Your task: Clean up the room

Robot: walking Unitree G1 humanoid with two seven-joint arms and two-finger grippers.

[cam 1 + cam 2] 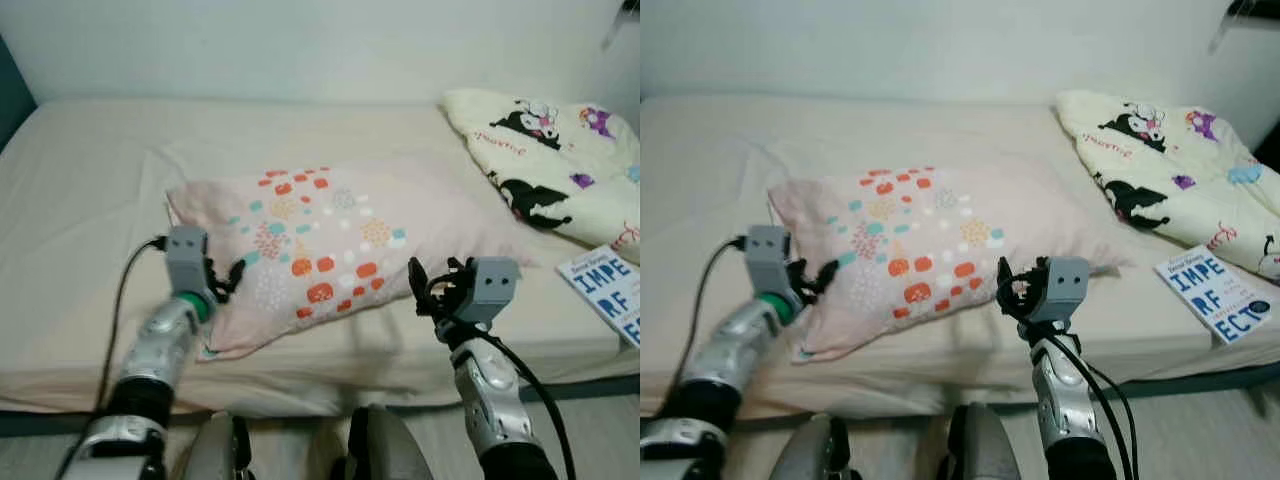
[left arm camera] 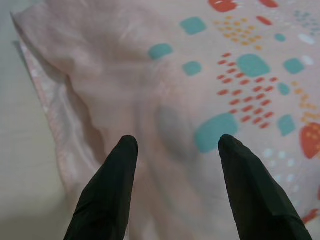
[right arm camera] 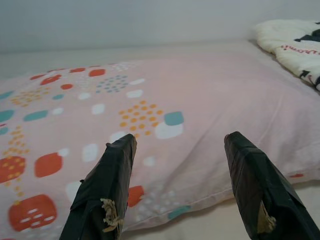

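Tidying is judged to be at an early stage. Nearest, the left gripper (image 1: 228,279) is being held with its fingers spread and empty right at the near-left corner of the pink patterned pillow (image 1: 330,245), while the right gripper (image 1: 432,283) is being held equally spread and empty just off the pillow's near-right edge (nothing is being gripped yet by either). The pillow is lying askew across the middle of the bed (image 1: 80,200), not yet lifted or straightened. Further right, a blue-and-white book (image 1: 610,290) is lying at the bed's near-right edge, and beyond it a cream cartoon-print blanket (image 1: 560,160) is bunched at the far-right corner; both are being left for later, by the look of it.
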